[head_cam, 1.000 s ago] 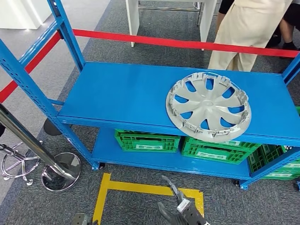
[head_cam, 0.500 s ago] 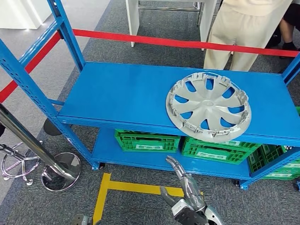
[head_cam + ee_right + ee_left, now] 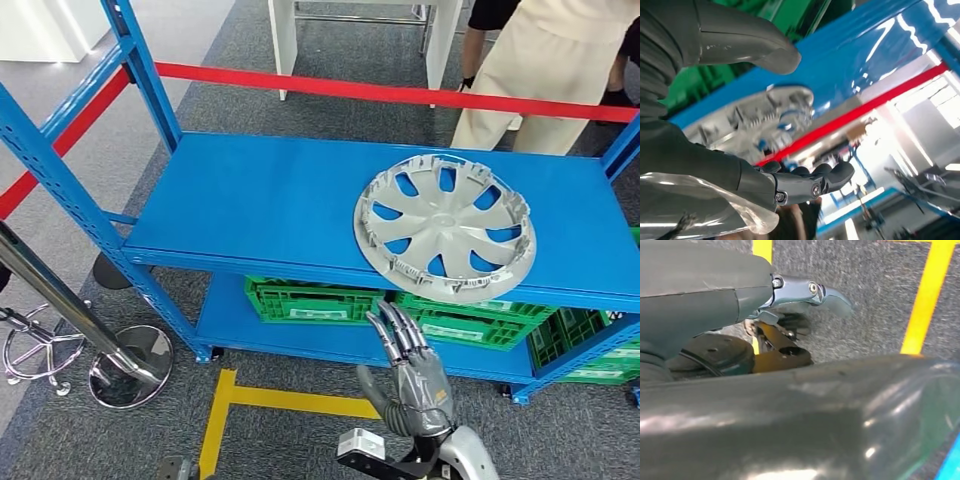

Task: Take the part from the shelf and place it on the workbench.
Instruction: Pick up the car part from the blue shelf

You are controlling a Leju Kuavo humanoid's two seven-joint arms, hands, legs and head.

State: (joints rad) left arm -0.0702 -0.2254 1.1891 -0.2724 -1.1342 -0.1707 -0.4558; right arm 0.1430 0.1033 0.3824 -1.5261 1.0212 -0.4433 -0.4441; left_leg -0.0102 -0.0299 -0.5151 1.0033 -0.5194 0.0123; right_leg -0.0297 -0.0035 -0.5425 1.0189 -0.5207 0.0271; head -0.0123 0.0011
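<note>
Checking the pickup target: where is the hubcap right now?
In the head view, the silver hubcap lies flat on the blue shelf's top level, right of centre at the front edge, above the green crates.

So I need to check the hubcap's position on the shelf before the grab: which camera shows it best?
The head view: the whole hubcap lies flat on the blue shelf, near its front edge. The right wrist view catches a tilted, blurry part of it past the right hand.

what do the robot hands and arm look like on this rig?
The right robot hand has a grey metallic shell on its back, dark segmented fingers and a thick grey thumb; the arm behind it is glossy silver. The left robot hand shows a smooth grey cover, a silvery fingertip link with visible screws, and a black cable.
</note>
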